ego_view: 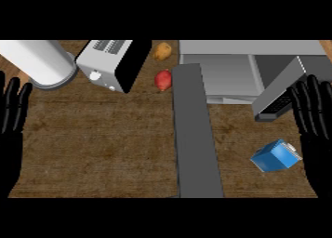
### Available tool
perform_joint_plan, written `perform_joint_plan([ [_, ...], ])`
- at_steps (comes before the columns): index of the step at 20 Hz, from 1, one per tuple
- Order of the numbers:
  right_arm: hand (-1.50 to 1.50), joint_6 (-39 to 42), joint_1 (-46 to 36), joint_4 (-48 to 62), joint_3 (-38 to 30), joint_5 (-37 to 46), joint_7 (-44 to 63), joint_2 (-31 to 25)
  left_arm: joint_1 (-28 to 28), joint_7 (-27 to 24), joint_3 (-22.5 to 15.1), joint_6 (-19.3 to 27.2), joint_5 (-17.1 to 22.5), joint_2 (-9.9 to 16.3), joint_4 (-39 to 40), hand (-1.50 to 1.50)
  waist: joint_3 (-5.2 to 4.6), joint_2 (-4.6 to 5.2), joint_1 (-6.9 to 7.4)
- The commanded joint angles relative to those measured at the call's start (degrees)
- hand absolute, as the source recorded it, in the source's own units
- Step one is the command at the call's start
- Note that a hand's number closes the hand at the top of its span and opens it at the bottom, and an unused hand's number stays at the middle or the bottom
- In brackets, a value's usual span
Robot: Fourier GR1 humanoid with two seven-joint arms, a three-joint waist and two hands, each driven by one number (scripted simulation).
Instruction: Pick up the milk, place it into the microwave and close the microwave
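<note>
Flanking the counter's edges, left robot hand (7, 135) and right robot hand (319, 125) rest open, milk (275, 156) untouched between.

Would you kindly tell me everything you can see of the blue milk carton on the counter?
The milk carton is a small blue box with a pale grey-white end face turned toward the view's right, looking like coated card. It sits tilted on the brown counter, near the lower right, right of the long grey strip and below the microwave's keypad panel. The right hand, open with straight fingers, shows just to its right; nothing holds the carton.
</note>
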Motion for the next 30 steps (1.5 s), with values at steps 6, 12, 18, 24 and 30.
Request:
perform_joint_plan([
  [6, -1.50, 14.0, 10.5, -5.7, -11.1, -15.0, -6.0, -8.5, -1.1, -6.4, -5.3, -1.1, -6.3, -1.7, 7.0, -1.50, -0.59, -0.32, -1.71],
  [12, -1.50, 23.2, 22.7, -7.1, -15.6, -27.1, -3.4, -11.9, 7.0, -3.7, -12.2, 3.0, -1.4, -6.4, 6.8, -1.50, -0.60, -0.47, -1.78],
  [18, -1.50, 31.9, 28.5, 0.0, -19.7, -24.0, -13.1, -9.8, 10.1, -10.9, -22.0, 10.1, -5.3, -6.5, 11.6, -1.50, -0.61, -0.35, -1.42],
  [24, -1.50, 33.9, 28.0, 5.1, -20.2, -15.5, -17.5, -6.5, 13.6, -14.8, -31.1, 16.2, -7.8, -6.5, 11.7, -1.50, -0.62, -0.33, -1.00],
  [30, -1.50, 36.1, 27.8, 14.3, -21.0, -4.3, -30.3, -2.9, 12.6, -17.9, -33.2, 20.2, -7.1, -6.5, 17.1, -1.50, -0.61, -0.30, -1.16],
])
